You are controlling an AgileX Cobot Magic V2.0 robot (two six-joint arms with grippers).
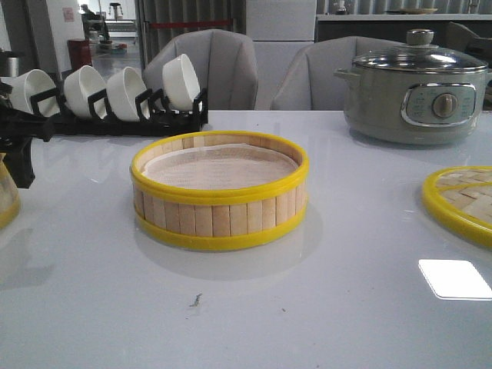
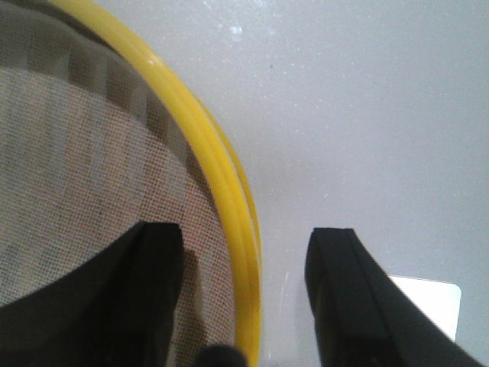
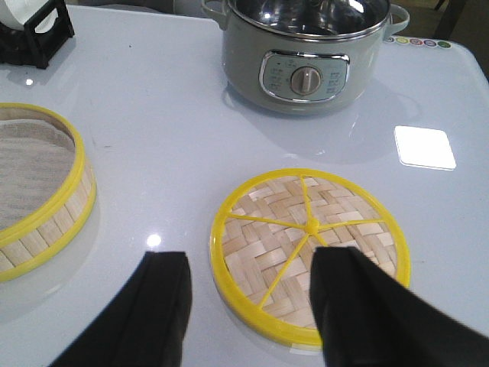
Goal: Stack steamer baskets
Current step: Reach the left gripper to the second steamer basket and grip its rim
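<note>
One steamer basket (image 1: 220, 192) is seen mid-tabletop (image 1: 323, 307); a second steamer basket (image 2: 92, 191) is straddled at its rim by the left gripper (image 2: 244, 306), jaws apart. The right gripper (image 3: 252, 306) is held with jaws apart above the woven lid (image 3: 309, 252). The pot's (image 3: 306, 53) panel markings cannot be read.
</note>
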